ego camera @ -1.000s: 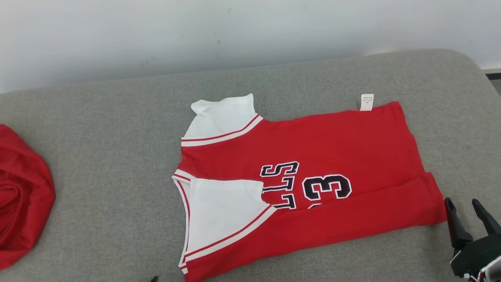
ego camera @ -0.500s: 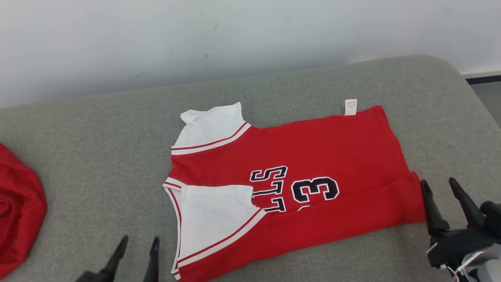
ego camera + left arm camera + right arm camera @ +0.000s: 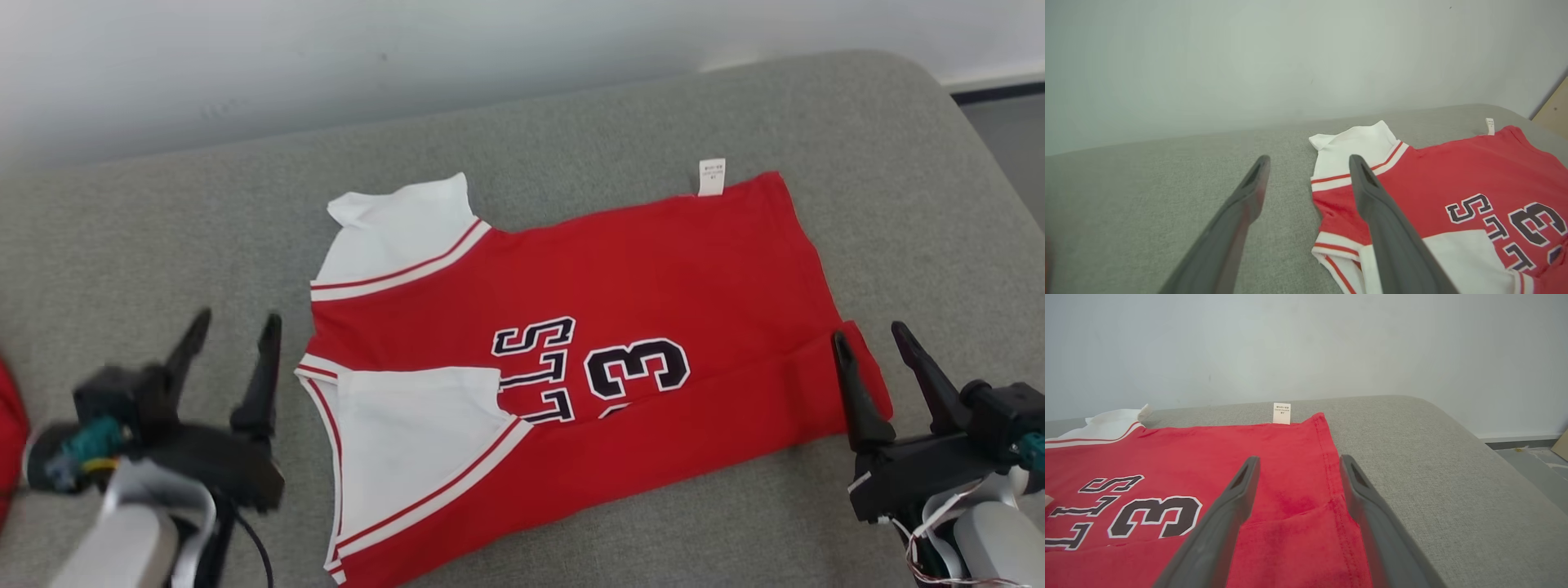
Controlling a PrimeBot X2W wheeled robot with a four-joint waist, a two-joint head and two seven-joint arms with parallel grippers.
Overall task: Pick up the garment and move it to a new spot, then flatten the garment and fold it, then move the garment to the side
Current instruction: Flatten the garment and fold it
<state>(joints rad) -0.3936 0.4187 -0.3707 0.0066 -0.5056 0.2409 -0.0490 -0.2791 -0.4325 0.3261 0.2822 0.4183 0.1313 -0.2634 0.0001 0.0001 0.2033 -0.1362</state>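
Grey cushion (image 3: 571, 114): red basketball jersey (image 3: 653, 269) lies flat mid-surface, near edge folded over. Left gripper (image 3: 237, 317) beside collar, jaws apart, empty. Right gripper (image 3: 867, 331) over hem corner, jaws apart, empty. Risk: pinching top layer only, so fold slips open.

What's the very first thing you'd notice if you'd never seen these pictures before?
The bright red jersey with white sleeves and a big dark 3, lying partly folded in the middle of the grey cushion. Next come two open grippers with long dark fingers: the left gripper beside the sleeve end and the right gripper over the hem corner, neither holding anything.
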